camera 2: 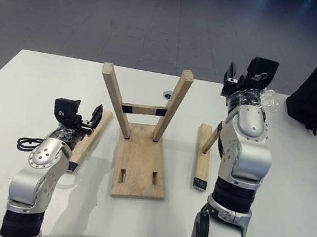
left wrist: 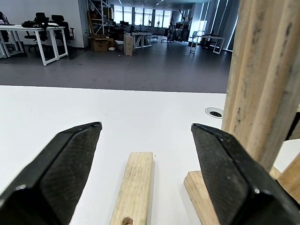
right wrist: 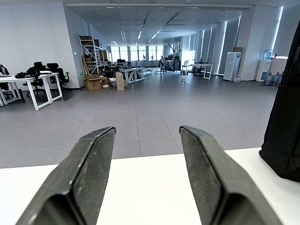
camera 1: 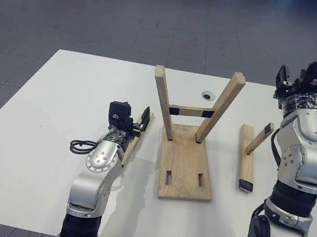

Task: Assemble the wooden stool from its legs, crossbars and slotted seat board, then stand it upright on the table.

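Wooden seat board (camera 1: 186,168) lies on the worktop (camera 1: 33,133) with a two-leg frame (camera 1: 192,111) standing in it, left tool (camera 1: 132,116) released over a loose leg (camera 1: 135,144) to its left, right tool (right wrist: 147,173) released, raised to its right.

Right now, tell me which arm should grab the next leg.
Left. The open left claw hangs low over the leg lying left of the board. The right claw is raised by the table's far edge, beyond the other loose leg.
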You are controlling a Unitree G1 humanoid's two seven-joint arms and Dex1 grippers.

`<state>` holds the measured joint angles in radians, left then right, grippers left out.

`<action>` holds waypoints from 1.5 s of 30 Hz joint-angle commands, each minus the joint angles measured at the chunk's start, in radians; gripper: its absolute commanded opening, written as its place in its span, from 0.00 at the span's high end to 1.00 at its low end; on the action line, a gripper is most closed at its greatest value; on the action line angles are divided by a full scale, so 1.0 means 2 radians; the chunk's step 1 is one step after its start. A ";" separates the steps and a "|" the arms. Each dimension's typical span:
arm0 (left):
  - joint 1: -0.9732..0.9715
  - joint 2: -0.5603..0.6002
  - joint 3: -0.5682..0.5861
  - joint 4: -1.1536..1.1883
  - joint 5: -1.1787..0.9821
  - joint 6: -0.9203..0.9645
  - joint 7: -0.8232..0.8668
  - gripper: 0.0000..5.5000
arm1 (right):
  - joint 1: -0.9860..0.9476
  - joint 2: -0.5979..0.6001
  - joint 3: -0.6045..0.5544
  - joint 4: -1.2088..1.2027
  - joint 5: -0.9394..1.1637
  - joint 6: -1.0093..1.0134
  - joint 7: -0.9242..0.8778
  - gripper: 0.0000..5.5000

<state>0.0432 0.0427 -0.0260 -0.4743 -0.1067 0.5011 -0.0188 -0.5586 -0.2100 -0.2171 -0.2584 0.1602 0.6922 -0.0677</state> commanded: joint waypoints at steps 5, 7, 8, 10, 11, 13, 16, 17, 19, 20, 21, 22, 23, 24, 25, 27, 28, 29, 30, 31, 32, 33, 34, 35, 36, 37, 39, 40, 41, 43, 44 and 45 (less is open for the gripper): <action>0.003 0.003 -0.001 0.000 0.000 0.005 -0.004 0.36 | 0.105 0.021 0.030 0.117 -0.027 -0.063 0.011 0.54; -0.003 0.003 0.003 0.002 -0.002 0.006 -0.004 0.36 | 0.139 0.031 0.029 0.147 -0.031 -0.090 0.009 0.54; -0.004 0.004 0.005 0.003 -0.003 0.006 -0.004 0.36 | 0.139 0.034 0.023 0.145 -0.027 -0.098 0.007 0.54; -0.004 0.004 0.007 0.004 -0.004 0.006 -0.003 0.36 | 0.121 0.040 0.006 0.130 -0.010 -0.111 0.004 0.54; -0.004 0.004 0.007 0.006 -0.004 0.005 -0.004 0.36 | 0.104 0.041 -0.003 0.106 0.002 -0.118 0.005 0.54; -0.004 0.003 0.005 0.005 -0.003 0.005 -0.004 0.36 | 0.076 0.034 -0.014 0.051 0.021 -0.116 0.011 0.51; 0.009 -0.004 0.000 -0.005 0.001 0.001 0.005 0.36 | 0.062 0.010 -0.020 -0.056 0.045 -0.063 0.018 0.40; 0.015 -0.007 -0.001 -0.009 0.002 0.000 0.008 0.36 | 0.071 0.005 -0.020 -0.090 0.048 -0.043 0.018 0.36; 0.030 -0.020 -0.002 -0.013 0.007 -0.009 0.022 0.36 | 0.139 0.009 -0.009 -0.166 0.039 -0.009 0.006 0.29; 0.038 -0.028 -0.002 -0.016 0.009 -0.013 0.031 0.36 | 0.189 0.014 0.002 -0.201 0.032 0.004 0.003 0.26; 0.046 -0.035 -0.005 -0.021 0.011 -0.015 0.038 0.36 | 0.241 0.016 0.012 -0.230 0.026 0.013 0.003 0.21; 0.055 -0.039 -0.008 -0.026 0.013 -0.016 0.042 0.36 | 0.298 0.015 0.023 -0.251 0.019 0.017 0.007 0.18; 0.063 -0.041 -0.011 -0.032 0.014 -0.016 0.044 0.36 | 0.351 0.012 0.030 -0.260 0.013 0.021 0.010 0.15; 0.069 -0.042 -0.013 -0.036 0.015 -0.017 0.045 0.36 | 0.388 0.010 0.034 -0.261 0.010 0.023 0.015 0.13; 0.073 -0.042 -0.013 -0.038 0.015 -0.017 0.046 0.36 | 0.412 0.007 0.040 -0.256 0.008 0.028 0.021 0.10; 0.074 -0.041 -0.011 -0.040 0.015 -0.014 0.045 0.36 | 0.432 0.009 0.049 -0.222 0.022 0.062 0.036 0.09; 0.071 -0.039 -0.010 -0.040 0.014 -0.012 0.043 0.36 | 0.434 0.009 0.056 -0.202 0.029 0.081 0.044 0.09; 0.066 -0.037 -0.009 -0.039 0.013 -0.008 0.040 0.36 | 0.432 0.006 0.062 -0.181 0.029 0.095 0.050 0.09; 0.060 -0.034 -0.007 -0.039 0.012 -0.006 0.038 0.36 | 0.428 0.002 0.067 -0.161 0.024 0.103 0.052 0.09; 0.054 -0.032 -0.006 -0.036 0.011 -0.004 0.035 0.36 | 0.425 -0.003 0.071 -0.147 0.014 0.107 0.051 0.09; 0.049 -0.029 -0.003 -0.035 0.010 -0.002 0.034 0.36 | 0.419 -0.005 0.072 -0.131 0.008 0.110 0.050 0.09; 0.045 -0.028 -0.002 -0.034 0.009 0.000 0.032 0.36 | 0.414 -0.007 0.075 -0.113 0.001 0.108 0.049 0.09; 0.042 -0.027 -0.001 -0.032 0.009 0.001 0.031 0.36 | 0.408 -0.005 0.074 -0.098 0.000 0.107 0.048 0.09; 0.040 -0.026 0.000 -0.032 0.008 0.002 0.030 0.36 | 0.401 -0.010 0.080 -0.084 -0.005 0.105 0.050 0.11; 0.037 -0.026 -0.001 -0.030 0.008 0.003 0.029 0.36 | 0.397 -0.011 0.082 -0.077 -0.007 0.105 0.050 0.13; 0.036 -0.025 -0.001 -0.029 0.008 0.004 0.028 0.36 | 0.394 -0.011 0.084 -0.072 -0.009 0.107 0.049 0.18; 0.037 -0.023 -0.001 -0.032 0.007 0.008 0.027 0.36 | 0.395 -0.005 0.083 -0.072 -0.008 0.117 0.049 0.24; 0.039 -0.022 -0.001 -0.034 0.003 0.012 0.024 0.36 | 0.400 -0.005 0.084 -0.071 -0.006 0.118 0.053 0.28; 0.041 -0.023 -0.002 -0.034 -0.003 0.018 0.020 0.36 | 0.405 -0.003 0.081 -0.069 -0.002 0.119 0.056 0.30; 0.045 -0.031 0.000 -0.036 -0.019 0.035 0.018 0.36 | 0.414 -0.002 0.075 -0.063 -0.002 0.115 0.059 0.37; 0.048 -0.034 0.000 -0.041 -0.024 0.043 0.018 0.36 | 0.418 -0.002 0.070 -0.056 -0.001 0.113 0.061 0.40; 0.049 -0.037 0.004 -0.048 -0.036 0.060 0.017 0.36 | 0.422 0.001 0.063 -0.049 0.001 0.111 0.062 0.43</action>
<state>0.1314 -0.0179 -0.0272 -0.5460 -0.1484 0.5621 0.0229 0.2072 -0.2110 -0.0670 -0.4489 0.1638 0.8574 0.0612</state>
